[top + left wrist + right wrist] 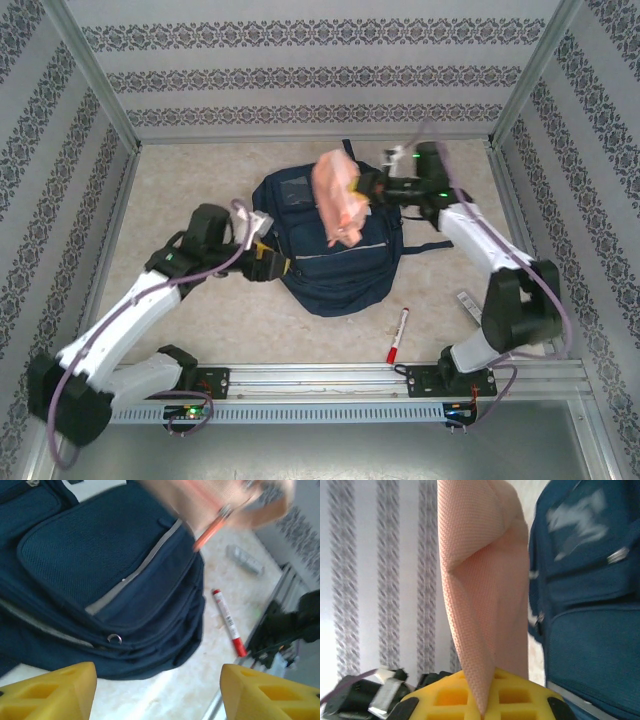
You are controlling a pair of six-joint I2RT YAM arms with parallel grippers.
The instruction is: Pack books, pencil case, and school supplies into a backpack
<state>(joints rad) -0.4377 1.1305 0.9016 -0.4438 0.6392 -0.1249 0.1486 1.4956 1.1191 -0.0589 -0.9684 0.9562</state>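
The navy backpack (330, 255) lies flat mid-table, and its front pockets (100, 570) face the left wrist camera. Above it hangs the peach-pink pencil case (340, 200), pinched at one end by my shut right gripper (372, 188). In the right wrist view the pouch (485, 580) rises from the closed yellow fingers (445, 697), with the backpack (590, 620) beside it. My left gripper (264, 262) sits at the backpack's left edge, open and empty (157, 695). A red-capped white marker (398, 335) lies on the table near the backpack's front right corner (229, 622). The books are out of view.
A metal rail (400, 378) carrying both arm bases runs along the near edge. Patterned walls (300, 70) close in the back and both sides. A small pale object (465, 298) lies by the right arm.
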